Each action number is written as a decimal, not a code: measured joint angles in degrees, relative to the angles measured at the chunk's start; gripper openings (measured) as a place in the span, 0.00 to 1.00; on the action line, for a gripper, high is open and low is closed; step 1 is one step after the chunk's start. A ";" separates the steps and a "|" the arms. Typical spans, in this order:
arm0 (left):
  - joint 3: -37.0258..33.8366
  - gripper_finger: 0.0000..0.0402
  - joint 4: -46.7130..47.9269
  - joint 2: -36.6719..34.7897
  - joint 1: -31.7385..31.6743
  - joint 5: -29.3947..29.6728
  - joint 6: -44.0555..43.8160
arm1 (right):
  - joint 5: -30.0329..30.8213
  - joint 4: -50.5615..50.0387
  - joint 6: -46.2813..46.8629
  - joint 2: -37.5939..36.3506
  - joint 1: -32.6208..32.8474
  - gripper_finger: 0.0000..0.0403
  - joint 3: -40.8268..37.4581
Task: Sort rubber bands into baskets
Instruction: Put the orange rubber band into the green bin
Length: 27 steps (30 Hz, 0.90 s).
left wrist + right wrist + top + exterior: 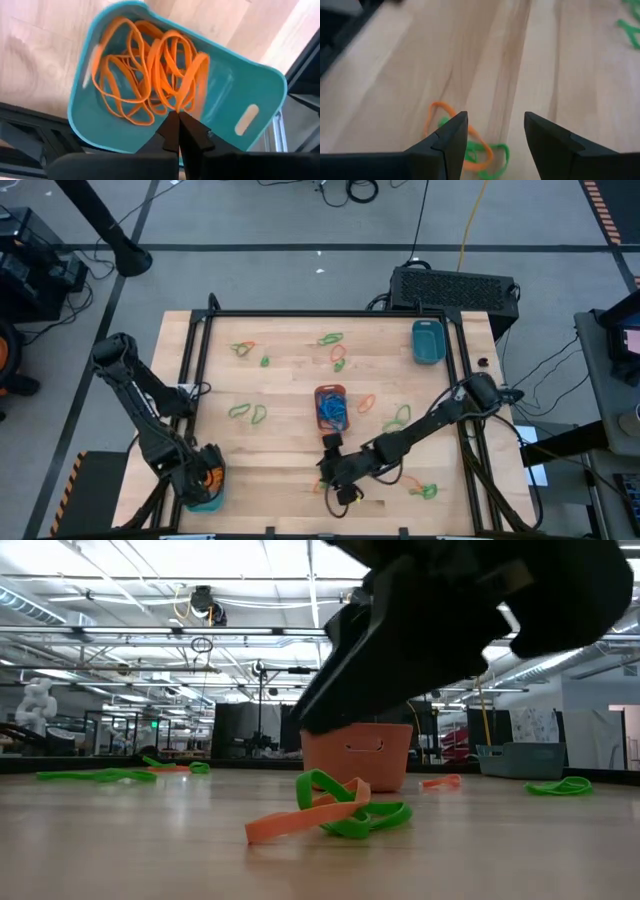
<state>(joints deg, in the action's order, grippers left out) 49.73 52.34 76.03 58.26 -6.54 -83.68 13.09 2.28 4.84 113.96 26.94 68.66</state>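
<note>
At the near edge of the wooden bench (pixel 290 450), the right gripper (pixel 492 131) is hovering with fingers about half open above a tangled orange-and-green rubber band clump (pixel 330 816), evidently lining up a pick; the left gripper (pixel 179 131), fingers closed, is sitting over the near-left teal plastic basket (pixel 250 85) of orange bands, while the orange basket (pixel 331 406) is waiting farther off at mid-bench.

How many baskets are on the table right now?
3: a teal basket at the far right corner, an orange basket mid-table holding blue bands, and a teal basket under the left pincer.
</note>
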 joint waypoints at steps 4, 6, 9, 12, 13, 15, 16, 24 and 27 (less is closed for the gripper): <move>-0.37 0.06 0.88 -0.02 0.02 1.18 0.31 | -0.95 -3.07 -1.43 3.81 0.00 0.46 4.56; -0.37 0.10 0.69 -0.01 0.01 1.83 0.45 | -3.33 -3.67 -2.08 5.20 0.00 0.46 6.10; -0.37 0.16 0.70 -0.02 0.00 2.87 0.48 | -6.65 -3.95 -2.60 6.20 0.00 0.46 7.28; -0.37 0.23 0.72 -0.02 0.00 2.97 0.48 | -7.67 -3.93 -2.58 6.29 0.04 0.46 7.33; -0.37 0.25 0.72 -0.01 0.00 2.98 0.48 | -7.56 -3.91 -2.58 6.29 0.04 0.46 7.33; -0.37 0.28 0.73 -0.01 0.00 2.97 0.44 | -7.39 -3.89 -2.58 6.29 0.00 0.46 7.33; -0.37 0.30 0.75 -0.01 0.00 2.95 0.42 | -7.31 -3.89 -2.58 6.29 -0.02 0.46 7.33; -0.37 0.33 0.94 -0.02 -0.11 2.95 0.39 | -9.61 -0.62 -1.24 9.75 -0.68 0.46 7.37; -0.37 0.33 0.96 0.00 -0.11 2.95 0.38 | -10.07 -2.54 -0.11 9.70 -0.68 0.46 7.51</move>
<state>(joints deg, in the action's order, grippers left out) 49.36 53.30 76.03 58.15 -3.60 -83.30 3.02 -0.26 4.73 123.66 26.26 76.16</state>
